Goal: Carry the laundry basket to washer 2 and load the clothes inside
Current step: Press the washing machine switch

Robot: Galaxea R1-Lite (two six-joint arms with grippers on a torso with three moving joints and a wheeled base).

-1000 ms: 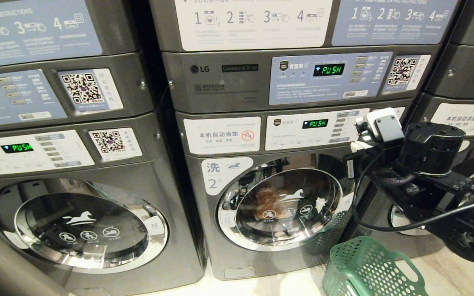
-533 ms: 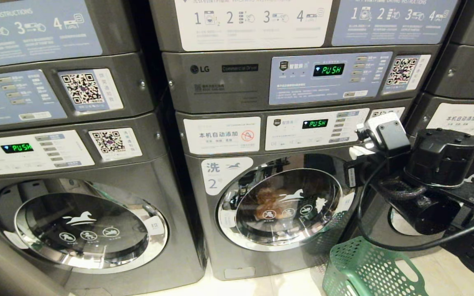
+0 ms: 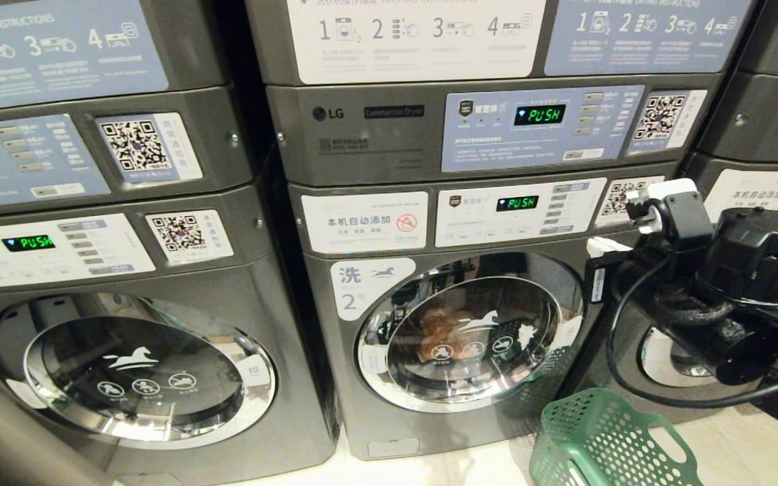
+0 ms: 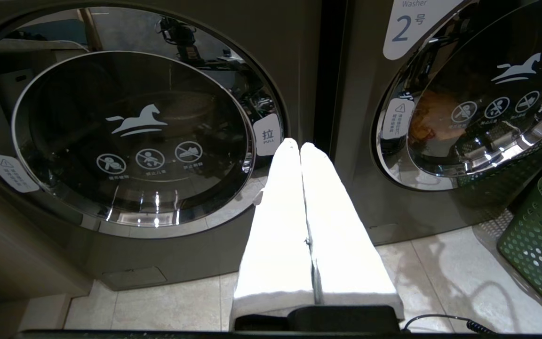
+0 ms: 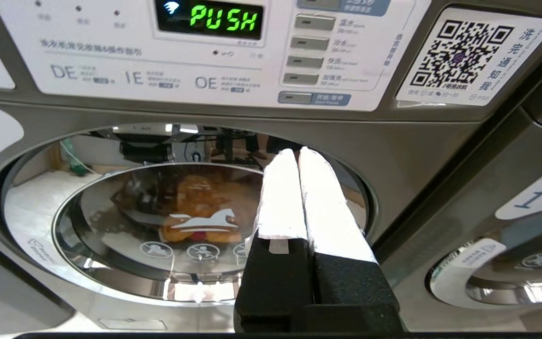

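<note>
Washer 2 (image 3: 362, 287), dark grey with a blue numeral on a white label, stands in the middle with its round glass door (image 3: 470, 334) closed. Behind the glass lie the clothes (image 5: 195, 207), an orange-yellow bundle with a bit of red. The green laundry basket (image 3: 605, 439) sits on the floor at the washer's lower right; no garments show in the part in view. My right gripper (image 3: 600, 246) is shut and empty, hovering at the door's upper right rim (image 5: 374, 202). My left gripper (image 4: 295, 143) is shut and empty, low between the left machine and washer 2.
A like grey machine (image 3: 132, 371) stands to the left, and another, labelled 1 (image 5: 530, 197), to the right. Dryers are stacked above all of them. Washer 2's panel (image 3: 516, 202) reads PUSH. Pale floor tiles (image 4: 181, 306) run in front.
My right arm has shifted slightly to the right, still at washer 2's door, with its gripper still shut. The left arm, the basket and the door have not moved.
</note>
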